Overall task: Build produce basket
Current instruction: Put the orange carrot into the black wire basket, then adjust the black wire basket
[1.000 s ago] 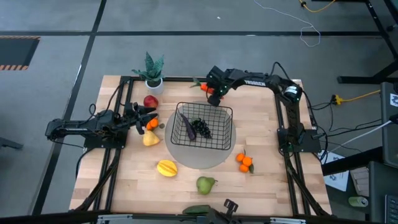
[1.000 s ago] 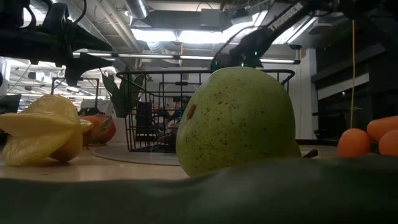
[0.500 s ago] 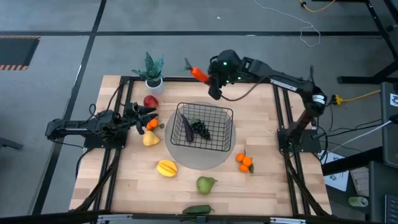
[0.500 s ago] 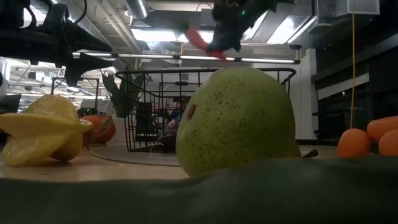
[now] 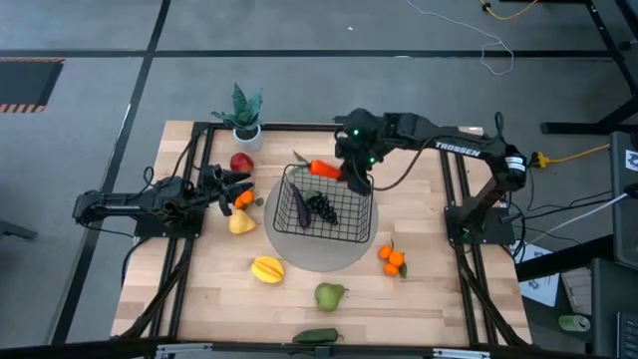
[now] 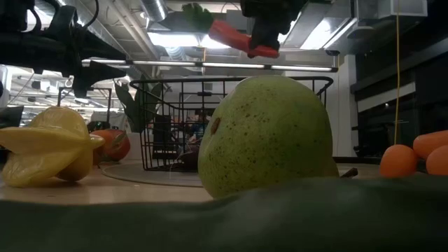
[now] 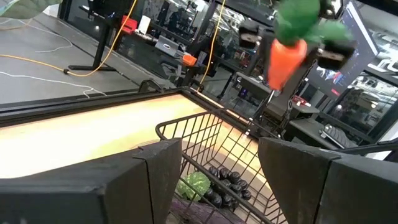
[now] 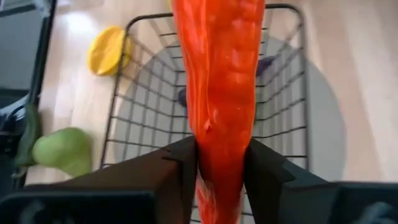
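The black wire basket (image 5: 344, 221) stands on a grey round disc (image 5: 321, 255) at mid-table, with a purple eggplant (image 5: 301, 207) and dark grapes (image 5: 322, 205) inside. My right gripper (image 5: 351, 176) hangs above the basket's far rim, shut on an orange carrot (image 5: 324, 169) with green leaves (image 6: 197, 14). My left gripper (image 5: 237, 187) waits open at the table's left, nothing between its fingers (image 7: 155, 168). On the table lie a red apple (image 5: 241, 163), two yellow fruits (image 5: 242, 222) (image 5: 267, 268), a green pear (image 5: 330, 295), oranges (image 5: 393, 259) and a dark green vegetable (image 5: 317, 336). My right gripper pinches the carrot's narrower half (image 8: 221, 149) between its two fingers (image 8: 180, 171), one on each side. The fingers slant down from the table's far right, roughly across the carrot. The carrot is lifted clear above the basket, tilted, its leafy end (image 6: 197, 14) higher and toward the table's left.
A potted green plant (image 5: 244, 115) stands at the far left corner. An orange fruit (image 5: 243, 200) lies just beside my left gripper. Black frame rails (image 5: 189, 199) run along the table's left and right sides.
My right gripper has lifted the carrot clear from the table's far edge, swung high, then come toward the near edge until it hangs over the basket's far rim. The wrist has turned, and the carrot now points its leaves toward the table's left.
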